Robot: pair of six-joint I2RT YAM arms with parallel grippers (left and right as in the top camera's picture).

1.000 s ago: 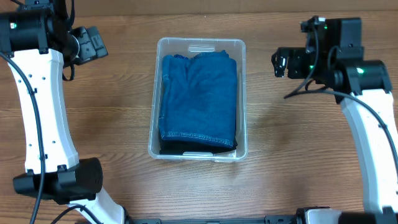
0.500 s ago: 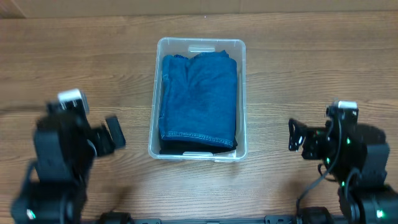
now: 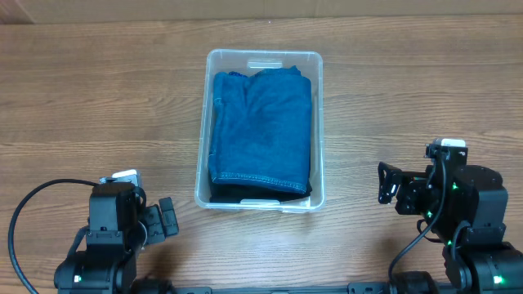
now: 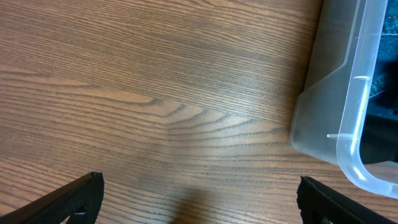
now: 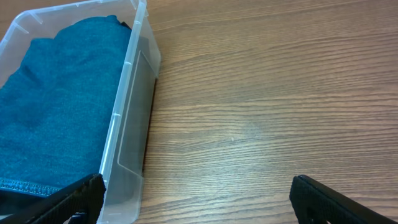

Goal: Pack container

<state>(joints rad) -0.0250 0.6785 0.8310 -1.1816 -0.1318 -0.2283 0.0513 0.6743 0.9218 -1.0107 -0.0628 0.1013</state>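
Container (image 3: 318,122): mid-table (image 3: 425,82), between the arms
Inside: folded blue cloth (image 3: 261,122) over a black one (image 3: 245,194)
Left gripper (image 3: 165,219): fingers apart, empty, near the container's front left corner
Right gripper (image 3: 386,183): fingers apart, empty, right of it

Open table (image 3: 392,98) flanking the container (image 3: 202,122)

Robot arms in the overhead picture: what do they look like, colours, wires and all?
Both are chunky black blocks. The left arm bears a small white cap and a looping black cable; the right arm a white block, green lights and a dark wire. The left hand and right hand have black fingers.
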